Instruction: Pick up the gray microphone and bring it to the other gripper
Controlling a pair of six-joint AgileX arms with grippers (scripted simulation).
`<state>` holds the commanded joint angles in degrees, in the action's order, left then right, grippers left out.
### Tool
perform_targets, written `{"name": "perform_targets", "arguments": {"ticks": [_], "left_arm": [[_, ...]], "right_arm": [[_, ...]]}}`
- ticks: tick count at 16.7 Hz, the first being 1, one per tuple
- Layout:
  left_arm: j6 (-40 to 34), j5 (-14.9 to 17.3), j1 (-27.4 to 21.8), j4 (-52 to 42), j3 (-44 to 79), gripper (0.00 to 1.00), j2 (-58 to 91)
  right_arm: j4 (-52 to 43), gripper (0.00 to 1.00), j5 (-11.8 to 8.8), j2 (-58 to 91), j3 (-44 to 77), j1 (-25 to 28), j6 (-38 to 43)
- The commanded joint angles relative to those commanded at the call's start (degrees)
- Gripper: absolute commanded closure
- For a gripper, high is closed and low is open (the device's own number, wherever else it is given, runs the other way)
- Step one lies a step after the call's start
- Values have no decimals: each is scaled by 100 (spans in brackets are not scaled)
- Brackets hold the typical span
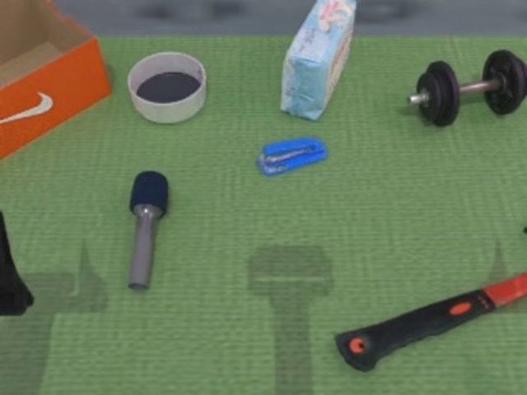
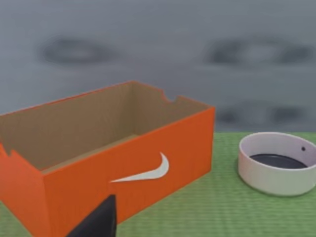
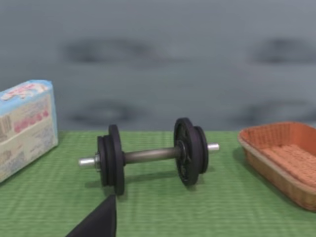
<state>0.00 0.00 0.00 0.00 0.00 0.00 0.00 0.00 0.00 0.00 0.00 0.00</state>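
Note:
The gray microphone (image 1: 144,234) lies flat on the green mat at the left of the table, its dark foam head (image 1: 149,193) pointing toward the far edge and its slim gray handle toward the near edge. My left gripper (image 1: 11,280) sits at the table's left edge, apart from the microphone, open and empty. Only one of its black fingers (image 2: 101,222) shows in the left wrist view. The other gripper, my right one (image 1: 524,231), barely shows at the right edge. It is open, with one finger (image 3: 101,222) in the right wrist view.
An orange shoe box (image 1: 37,78) stands at the far left with a white round bowl (image 1: 167,86) beside it. A pale blue packet (image 1: 317,58), a blue stapler (image 1: 291,155), a dumbbell (image 1: 469,86) and a black-and-red hammer (image 1: 436,321) lie around. A wicker basket (image 3: 284,160) sits to the right of the dumbbell.

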Motion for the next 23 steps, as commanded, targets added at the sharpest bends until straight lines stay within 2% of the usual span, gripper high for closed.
{"name": "perform_targets", "arguments": {"ticks": [4, 8, 18, 23], "left_arm": [[-55, -4, -66, -128, 177, 0, 184], [-345, -56, -382, -814, 1107, 0, 1282], [-1466, -296, -1624, -3742, 4628, 0, 6959], [-1936, -382, -2150, -4910, 6142, 0, 9076]], "right_arm": [[0, 0, 0, 0, 0, 0, 0], [0, 0, 0, 0, 0, 0, 0], [0, 0, 0, 0, 0, 0, 0], [0, 0, 0, 0, 0, 0, 0]]}}
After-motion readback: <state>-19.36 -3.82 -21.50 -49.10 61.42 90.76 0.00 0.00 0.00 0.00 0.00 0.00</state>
